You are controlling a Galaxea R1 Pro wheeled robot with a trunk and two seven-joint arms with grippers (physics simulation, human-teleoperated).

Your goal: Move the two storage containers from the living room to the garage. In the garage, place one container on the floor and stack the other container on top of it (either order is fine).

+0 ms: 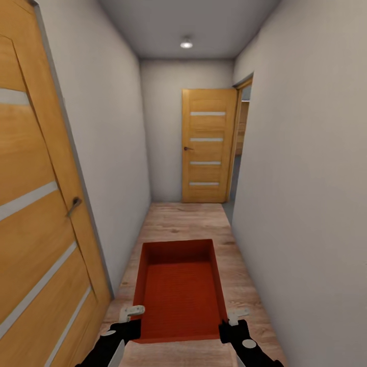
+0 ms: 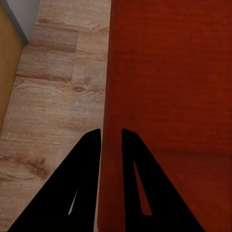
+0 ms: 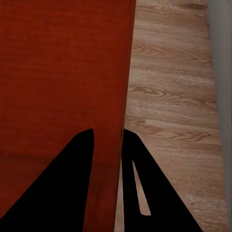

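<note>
Left pincer (image 1: pixel 131 317) clamped narrow on the left side wall of the storage container (image 1: pixel 179 290), right pincer (image 1: pixel 235 320) likewise on the right wall, one finger inside and one outside. Container carried level between both, above the plank floor (image 1: pixel 183 219), long axis pointing straight ahead down the corridor. Open doorway (image 1: pixel 238 153) ahead right, beside the far door (image 1: pixel 206 145); judged a right turn there.

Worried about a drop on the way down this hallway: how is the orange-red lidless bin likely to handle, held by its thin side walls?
The orange-red lidless bin looks empty, so probably light. It keeps a straight rectangular shape between the left gripper and right gripper, suggesting stiffness. Its thin, smooth walls might slip if the jaws loosen.
</note>
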